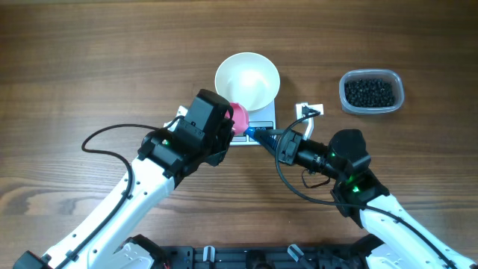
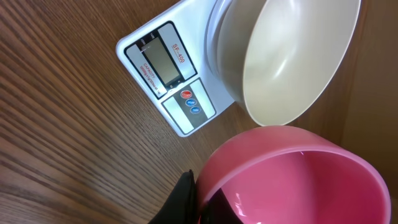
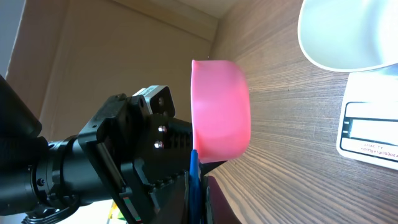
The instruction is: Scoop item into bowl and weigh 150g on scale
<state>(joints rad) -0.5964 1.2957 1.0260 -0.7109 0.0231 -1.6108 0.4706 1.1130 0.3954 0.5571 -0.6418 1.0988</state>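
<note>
Overhead view of a wooden desk [image 1: 89, 60]. The white bowl [image 1: 247, 79] sits on the small white scale [image 1: 265, 113]. It is empty, smooth and clean inside, so that placement looks done and nothing more. The scale's grey display shows no digits I can read. The item, a loose heap of small matte black beads [image 1: 370, 91], all lies in a clear tub [image 1: 344, 88], well apart to the right of the bowl. My left jaws are clenched on a pink scoop [image 1: 240, 118], which is empty too and sits just beside the scale's button edge. My right jaws are closed on a thin blue strip [image 3: 194, 174] under the scoop (its handle, I judge). Scooping, pouring and weighing all seem left to do.
</note>
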